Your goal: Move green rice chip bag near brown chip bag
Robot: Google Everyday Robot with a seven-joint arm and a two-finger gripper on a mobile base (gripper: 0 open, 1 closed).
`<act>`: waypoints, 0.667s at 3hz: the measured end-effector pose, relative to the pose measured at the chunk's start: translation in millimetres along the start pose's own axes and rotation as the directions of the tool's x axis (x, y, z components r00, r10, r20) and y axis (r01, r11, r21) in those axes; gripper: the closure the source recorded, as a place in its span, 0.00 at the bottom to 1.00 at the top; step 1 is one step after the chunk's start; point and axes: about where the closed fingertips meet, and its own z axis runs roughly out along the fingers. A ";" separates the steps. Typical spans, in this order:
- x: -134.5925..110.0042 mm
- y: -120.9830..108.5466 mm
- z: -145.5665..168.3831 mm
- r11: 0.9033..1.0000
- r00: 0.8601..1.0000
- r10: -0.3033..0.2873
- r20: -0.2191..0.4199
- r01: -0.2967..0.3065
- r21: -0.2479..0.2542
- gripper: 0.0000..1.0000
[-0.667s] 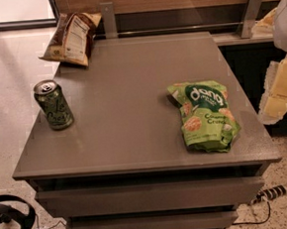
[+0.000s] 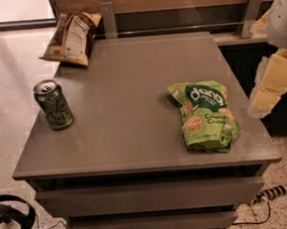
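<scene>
The green rice chip bag (image 2: 204, 115) lies flat on the right front part of the grey table (image 2: 127, 93), its "dang" lettering facing up. The brown chip bag (image 2: 71, 37) lies at the table's far left corner, its white label panel showing, and partly overhangs the edge. My gripper (image 2: 271, 84) shows as pale cream parts at the frame's right edge, off the table and to the right of the green bag, not touching it. Most of the arm is cut off by the frame.
A green soda can (image 2: 54, 104) stands upright near the table's left edge. A wooden wall with two metal brackets (image 2: 107, 19) runs behind the table. Drawers sit below the top. A power strip (image 2: 276, 192) and cables lie on the floor.
</scene>
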 end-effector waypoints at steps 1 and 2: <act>-12.1 -9.4 34.1 0.989 0.990 0.143 0.015 -0.142 -0.034 0.00; -20.0 -9.9 73.1 0.959 0.960 0.279 0.033 -0.276 -0.068 0.00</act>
